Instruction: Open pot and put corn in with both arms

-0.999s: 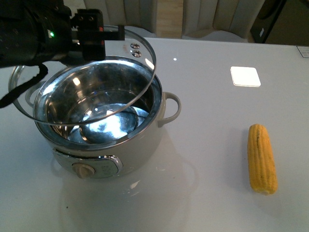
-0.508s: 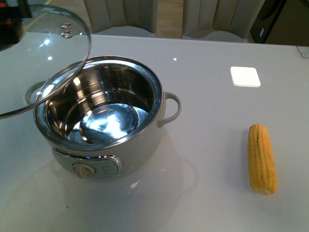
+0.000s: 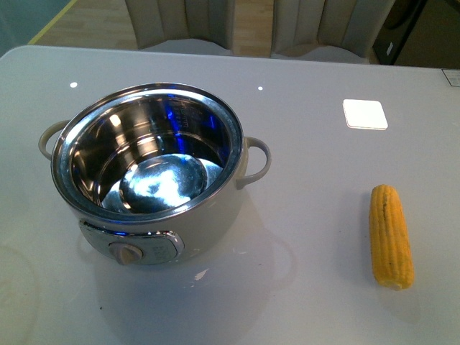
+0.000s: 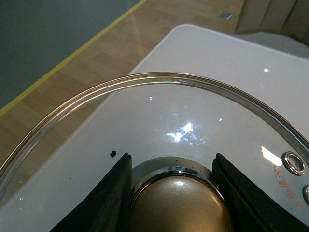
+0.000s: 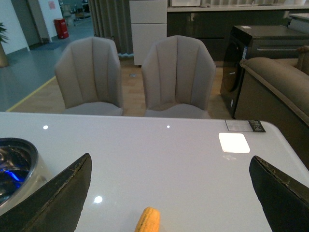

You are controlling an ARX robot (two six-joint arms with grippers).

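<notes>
The cream-white pot (image 3: 215, 215) stands uncovered at the table's left, its steel bowl empty and its dial knob (image 3: 126, 253) facing me. To its right the yellow corn (image 3: 390, 236) lies flat on the table, apart from the pot. Neither arm shows in the front view. In the left wrist view my left gripper (image 4: 171, 162) is shut on the gold knob (image 4: 176, 205) of the glass lid (image 4: 193, 111), held over the table's corner. My right gripper (image 5: 170, 159) hangs open and empty above the table, with the corn's tip (image 5: 148, 220) below it and the pot's rim (image 5: 17, 169) off to one side.
A white square pad (image 3: 365, 113) lies on the table behind the corn. Two grey chairs (image 5: 178, 72) stand beyond the far table edge. A small printed label (image 5: 245, 125) sits at the far right corner. Wooden floor (image 4: 96, 58) shows past the table's left edge.
The left arm has carried the glass lid off the pot to the left and out of the front view. The pot and corn have not moved.
</notes>
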